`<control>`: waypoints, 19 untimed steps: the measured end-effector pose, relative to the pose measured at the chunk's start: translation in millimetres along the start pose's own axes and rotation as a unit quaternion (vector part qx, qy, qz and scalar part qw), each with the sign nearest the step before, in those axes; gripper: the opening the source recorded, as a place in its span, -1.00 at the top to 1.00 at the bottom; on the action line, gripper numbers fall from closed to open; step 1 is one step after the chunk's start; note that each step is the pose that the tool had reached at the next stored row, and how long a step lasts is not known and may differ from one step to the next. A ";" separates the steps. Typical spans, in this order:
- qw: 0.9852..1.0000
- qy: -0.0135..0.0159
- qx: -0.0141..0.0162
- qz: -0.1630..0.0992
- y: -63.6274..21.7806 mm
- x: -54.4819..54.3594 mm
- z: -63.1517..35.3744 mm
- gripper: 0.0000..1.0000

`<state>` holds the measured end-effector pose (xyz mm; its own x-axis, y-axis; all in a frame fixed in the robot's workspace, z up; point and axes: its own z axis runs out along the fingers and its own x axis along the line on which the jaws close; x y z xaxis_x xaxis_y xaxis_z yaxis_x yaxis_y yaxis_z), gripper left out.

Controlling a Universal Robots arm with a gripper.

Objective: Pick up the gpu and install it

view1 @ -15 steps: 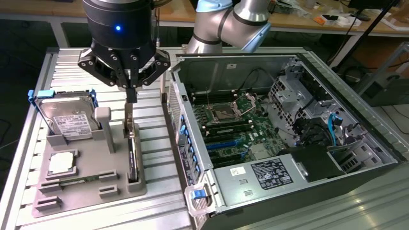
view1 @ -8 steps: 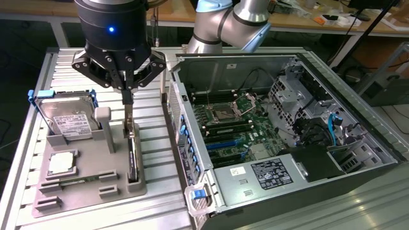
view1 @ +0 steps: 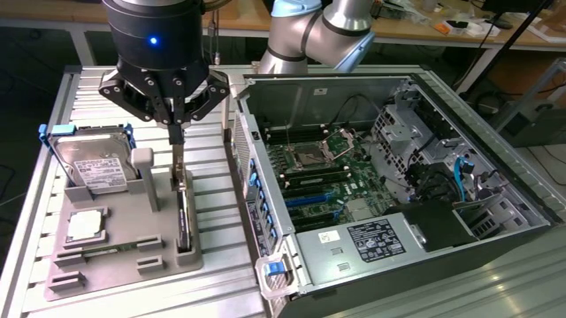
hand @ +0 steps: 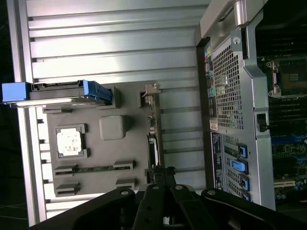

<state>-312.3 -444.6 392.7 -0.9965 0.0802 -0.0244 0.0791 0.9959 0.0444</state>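
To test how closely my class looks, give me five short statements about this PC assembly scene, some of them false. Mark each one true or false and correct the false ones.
1. The gpu stands on edge in the gray holder. True.
2. The gpu sits inside the case. False: it is in the holder, outside the case.
3. The hard drive lies flat on the holder. False: it stands upright in its slot.
4. The gripper is above the gpu's far end. True.
5. The case is open and its motherboard shows. True.
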 end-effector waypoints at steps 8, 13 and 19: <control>1.000 0.000 0.000 0.000 0.0 0.0 0.0 0.77; 1.000 0.000 0.000 0.000 0.0 0.0 0.0 0.41; 1.000 0.000 0.000 0.000 0.0 0.0 0.0 -0.08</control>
<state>-312.3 -444.6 392.7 -0.9965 0.0802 -0.0245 0.0790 0.9959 0.0444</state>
